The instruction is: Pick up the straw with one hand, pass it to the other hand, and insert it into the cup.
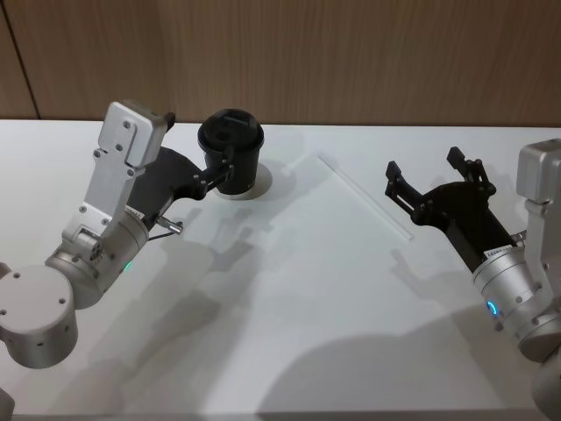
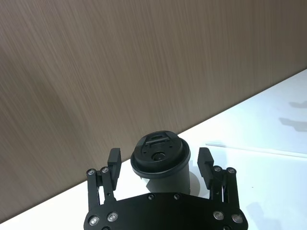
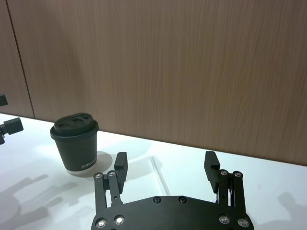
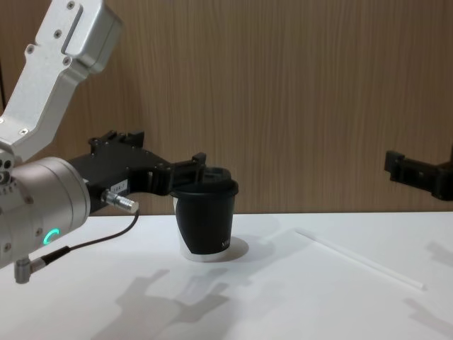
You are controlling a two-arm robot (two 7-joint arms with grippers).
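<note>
On a white table (image 1: 289,333) before a wood-panelled wall (image 1: 351,61), the right gripper (image 1: 423,165) was seen spread, raised near the straw (image 1: 365,197). The straw lay flat between it and the cup (image 1: 230,140), which was flanked by the spread left gripper (image 2: 159,161). The straw was judged light, slippery and crushable, so a gentle mid-length pinch was thought best.
</note>
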